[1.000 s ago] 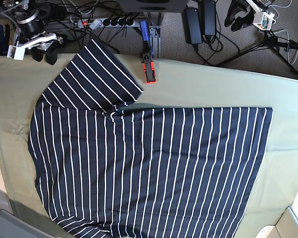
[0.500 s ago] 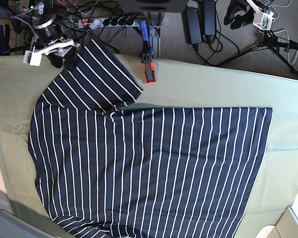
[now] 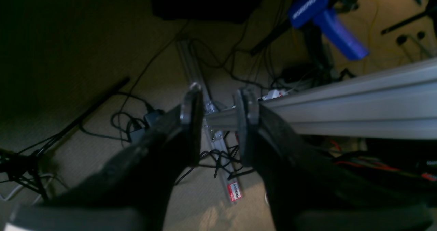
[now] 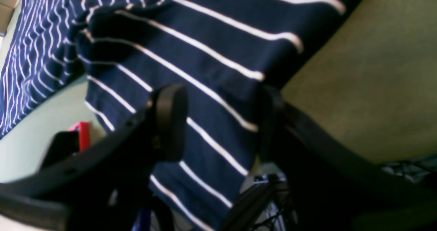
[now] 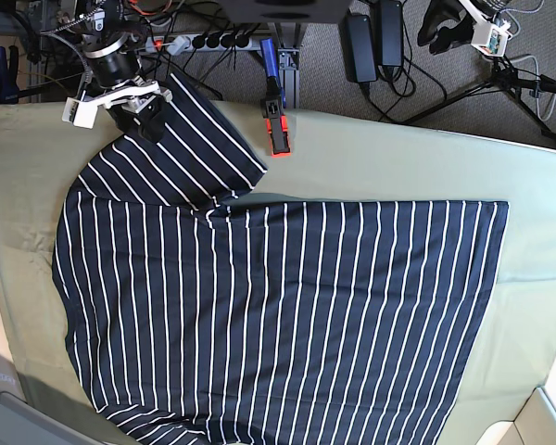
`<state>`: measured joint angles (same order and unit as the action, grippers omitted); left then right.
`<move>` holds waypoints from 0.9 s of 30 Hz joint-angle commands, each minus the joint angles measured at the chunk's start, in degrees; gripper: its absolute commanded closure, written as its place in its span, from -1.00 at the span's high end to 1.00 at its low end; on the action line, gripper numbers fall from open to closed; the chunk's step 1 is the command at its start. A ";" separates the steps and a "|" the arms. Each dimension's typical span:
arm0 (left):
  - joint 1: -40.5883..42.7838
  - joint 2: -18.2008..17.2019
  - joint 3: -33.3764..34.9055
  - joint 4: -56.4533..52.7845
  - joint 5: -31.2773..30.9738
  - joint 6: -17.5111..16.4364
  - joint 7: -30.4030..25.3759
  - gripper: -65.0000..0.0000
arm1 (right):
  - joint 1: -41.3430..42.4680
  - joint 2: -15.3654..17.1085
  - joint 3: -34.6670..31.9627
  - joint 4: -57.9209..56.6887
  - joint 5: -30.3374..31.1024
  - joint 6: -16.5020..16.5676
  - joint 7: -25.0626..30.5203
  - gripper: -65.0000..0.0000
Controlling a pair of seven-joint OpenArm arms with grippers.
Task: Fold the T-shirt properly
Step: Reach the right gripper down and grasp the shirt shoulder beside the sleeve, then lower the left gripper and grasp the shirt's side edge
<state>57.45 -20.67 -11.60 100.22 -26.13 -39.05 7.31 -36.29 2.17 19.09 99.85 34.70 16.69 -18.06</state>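
Sleeve (image 5: 181,139) approach: my right gripper (image 5: 146,116) has swung onto the T-shirt (image 5: 287,315), jaws open astride its hem. Left gripper (image 3: 218,108) idles parted, off-table.

1 T-shirt (image 5: 278,306), 1 green cloth (image 5: 389,167) on the worktop, 2 clamps at its far edge (image 5: 276,125), 2 grippers (image 5: 141,109) in base view

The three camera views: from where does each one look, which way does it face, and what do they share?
Base: sits high, looks down on the T-shirt spread on the green cloth; the right gripper shows at top left.
Left wrist: looks past the open left gripper at the floor, cables and an aluminium rail.
Right wrist: looks between open fingers at the striped sleeve.
Shared: base and right wrist both show the sleeve and the red clamp.
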 commanded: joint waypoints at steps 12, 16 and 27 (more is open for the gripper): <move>0.63 -0.50 -1.11 0.79 -2.67 -0.95 -0.57 -0.40 | 2.78 -3.82 -0.11 0.61 -1.90 0.48 0.04 -0.20; 0.63 -0.50 -2.49 0.79 -3.69 -0.95 -0.57 -0.40 | 3.58 -3.93 -0.11 0.59 -4.83 0.48 0.04 -0.50; 0.48 -3.48 -8.92 2.25 -9.38 -0.95 -0.55 -0.40 | 4.37 -3.91 -0.09 0.59 -13.33 0.48 0.02 -1.00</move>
<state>57.28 -23.55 -20.01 101.47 -34.48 -39.09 7.75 -31.73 -1.91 18.98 99.72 21.34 16.69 -18.76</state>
